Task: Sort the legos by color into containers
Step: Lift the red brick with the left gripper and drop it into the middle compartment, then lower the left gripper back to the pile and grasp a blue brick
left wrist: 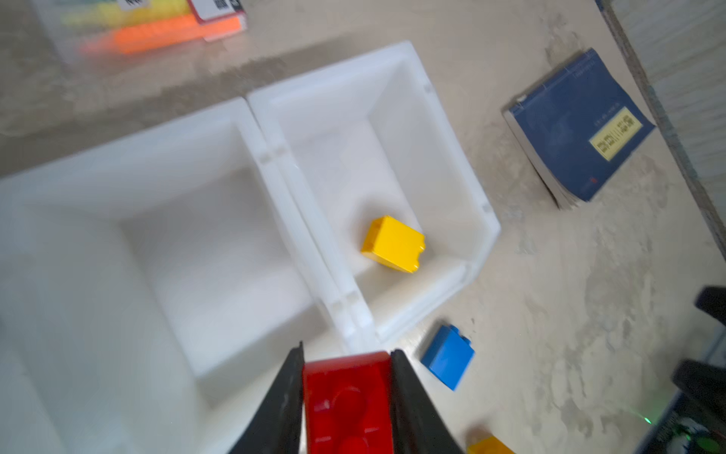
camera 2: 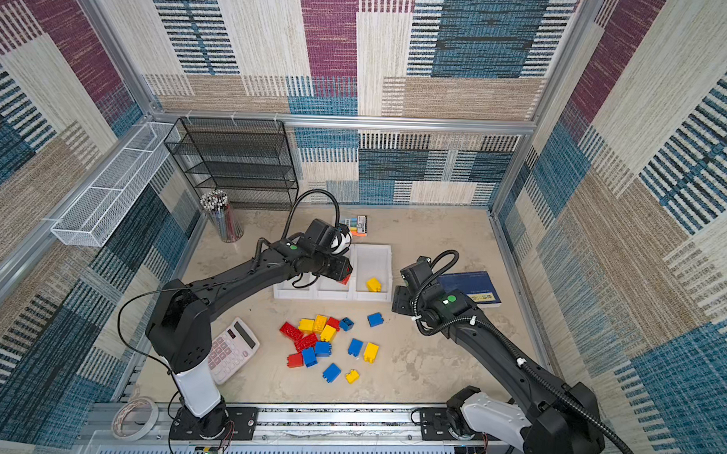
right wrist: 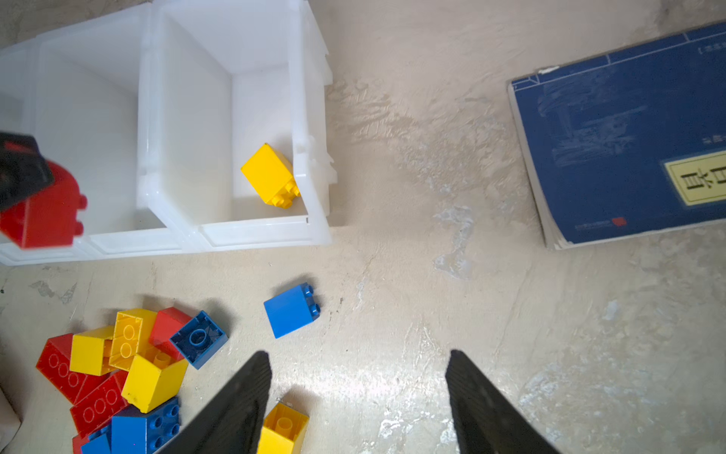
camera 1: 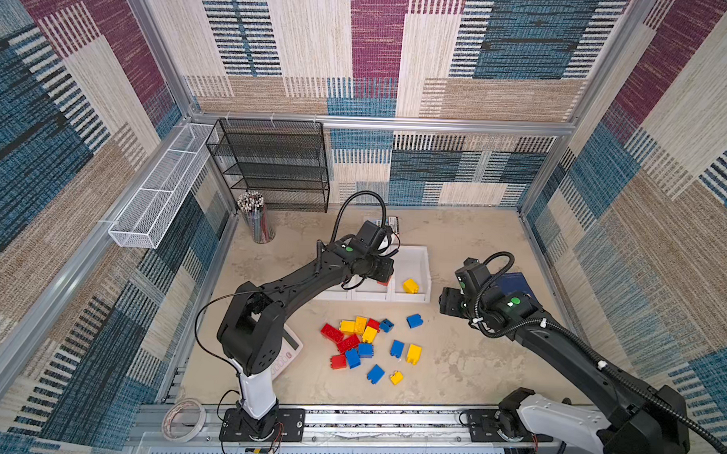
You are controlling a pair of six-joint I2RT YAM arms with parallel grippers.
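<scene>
Three joined white containers [camera 1: 413, 251] [left wrist: 275, 157] [right wrist: 310, 118] stand mid-table. My left gripper [camera 1: 383, 274] [left wrist: 347, 353] is shut on a red lego [left wrist: 347, 393] [camera 2: 345, 278] [right wrist: 43, 212], held above the middle container near its front wall. A yellow lego [camera 1: 410, 286] [left wrist: 393, 243] [right wrist: 271, 175] lies in the right container. Several red, blue and yellow legos [camera 1: 358, 338] [right wrist: 129, 365] lie in a loose pile in front of the containers, and one blue lego [camera 1: 414, 320] [right wrist: 292, 310] lies apart. To the right of the containers my right gripper [camera 1: 448, 301] [right wrist: 357, 357] is open and empty over bare table.
A blue book [camera 1: 513, 283] lies by the right arm. A calculator [camera 2: 233, 348] sits at front left under the left arm. A pen cup [camera 1: 258, 220], a black mesh rack [camera 1: 272, 162], a highlighter pack [camera 2: 355, 225] and a white wire tray [camera 1: 163, 188] stand toward the back and left.
</scene>
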